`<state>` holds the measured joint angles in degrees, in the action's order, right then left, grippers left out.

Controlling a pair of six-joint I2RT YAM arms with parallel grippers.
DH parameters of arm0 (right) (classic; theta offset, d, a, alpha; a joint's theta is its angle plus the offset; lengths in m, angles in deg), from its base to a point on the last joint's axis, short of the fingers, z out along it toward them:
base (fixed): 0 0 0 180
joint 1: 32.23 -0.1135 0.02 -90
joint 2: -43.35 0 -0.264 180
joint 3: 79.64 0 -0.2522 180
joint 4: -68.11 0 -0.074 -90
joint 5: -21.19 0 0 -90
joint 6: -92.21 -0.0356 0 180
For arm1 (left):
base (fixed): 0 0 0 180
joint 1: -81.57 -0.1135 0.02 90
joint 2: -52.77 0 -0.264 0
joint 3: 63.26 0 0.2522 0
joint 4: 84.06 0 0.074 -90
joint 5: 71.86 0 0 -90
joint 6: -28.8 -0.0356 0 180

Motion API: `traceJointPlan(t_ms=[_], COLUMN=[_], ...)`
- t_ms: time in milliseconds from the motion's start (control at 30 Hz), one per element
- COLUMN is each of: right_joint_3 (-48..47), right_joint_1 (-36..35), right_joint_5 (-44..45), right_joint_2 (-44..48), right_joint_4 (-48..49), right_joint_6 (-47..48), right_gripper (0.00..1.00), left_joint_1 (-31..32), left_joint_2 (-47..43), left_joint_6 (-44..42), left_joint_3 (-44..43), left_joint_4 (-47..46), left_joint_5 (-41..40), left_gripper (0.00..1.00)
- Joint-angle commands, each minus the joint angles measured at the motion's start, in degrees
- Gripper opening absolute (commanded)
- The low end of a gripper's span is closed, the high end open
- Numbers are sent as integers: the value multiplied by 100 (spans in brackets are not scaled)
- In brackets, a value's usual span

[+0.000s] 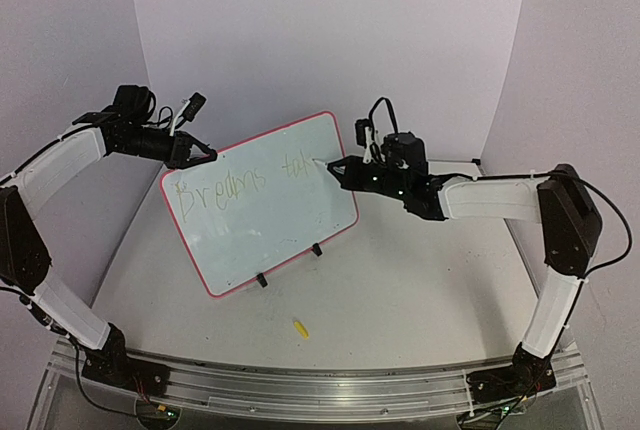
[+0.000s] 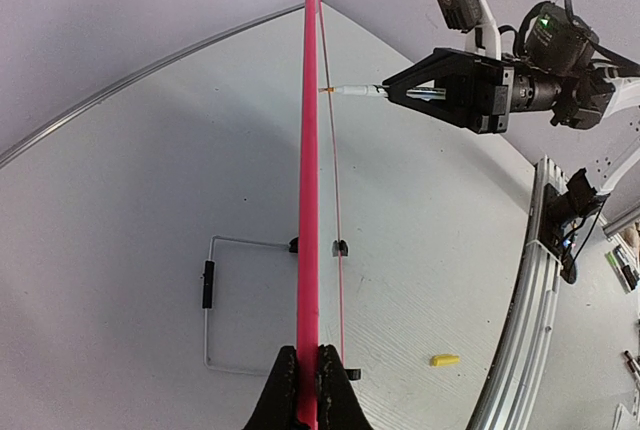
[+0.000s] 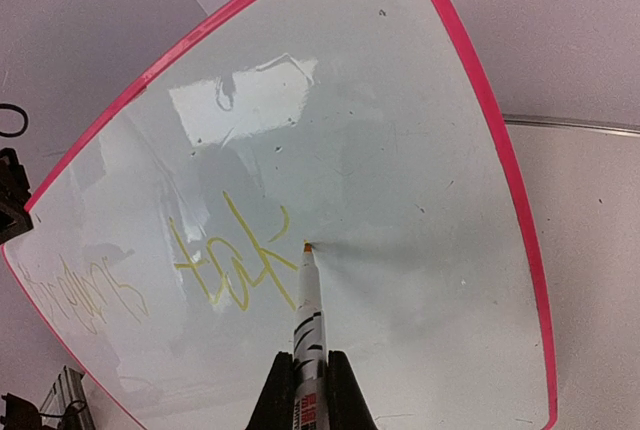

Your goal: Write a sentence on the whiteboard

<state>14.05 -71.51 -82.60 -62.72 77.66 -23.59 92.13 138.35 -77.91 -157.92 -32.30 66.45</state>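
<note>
White table [image 1: 400,290]: board [image 1: 270,235], edge-pinched by left gripper [image 1: 203,154], could tip if right gripper [image 3: 308,375], clamping marker [image 3: 306,300], overpresses.

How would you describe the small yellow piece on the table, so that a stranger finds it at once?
The whiteboard stands in the middle of the table. In front of its two black clip feet, toward the arm bases, lies the small yellow piece. Unlike the feet, it is bright yellow and lies apart from the board.
</note>
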Motion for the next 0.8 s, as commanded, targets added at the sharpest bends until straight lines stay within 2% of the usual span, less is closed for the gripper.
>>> traceJointPlan(t_ms=[0,200,767], right_joint_3=[-74,-99,-468], right_joint_1=[32,94,131], right_joint_5=[440,657,275], right_joint_2=[30,65,-206], right_joint_4=[153,154,354], right_joint_6=[-99,-144,-184], right_gripper=[0,0,0], left_joint_1=[154,153,160], left_joint_2=[98,110,118], left_joint_6=[-236,-236,-238], left_joint_3=[154,154,154], left_joint_4=[270,270,270], left_joint_5=[157,159,157], left_gripper=[0,0,0])
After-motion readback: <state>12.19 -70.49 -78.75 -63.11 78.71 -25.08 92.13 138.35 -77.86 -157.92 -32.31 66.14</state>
